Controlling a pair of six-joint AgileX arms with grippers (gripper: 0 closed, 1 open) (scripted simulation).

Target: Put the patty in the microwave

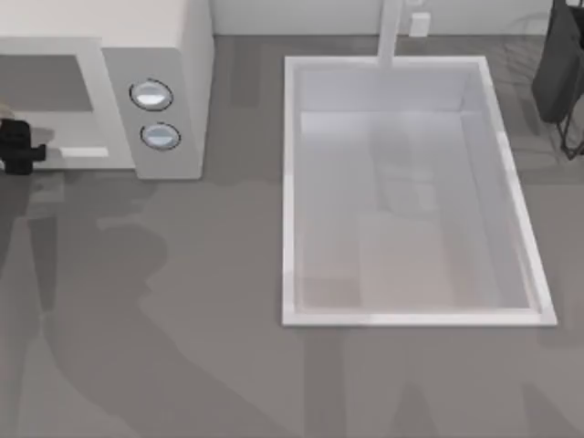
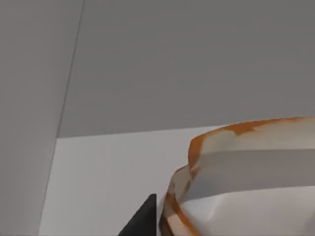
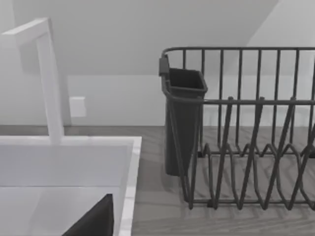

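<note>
The microwave (image 1: 169,91) sits at the upper left of the top view: a white box with a grey cavity open toward the left edge of the frame, and a panel carrying two round silver-blue knobs, one above the other. The patty (image 2: 246,172) shows in the lower right of the left wrist view, very close to the camera, pale cream with an orange-brown rim, against grey walls and a white floor. In the top view only a sliver of tan at the far left edge, level with the cavity, could be it; cannot confirm.
</note>
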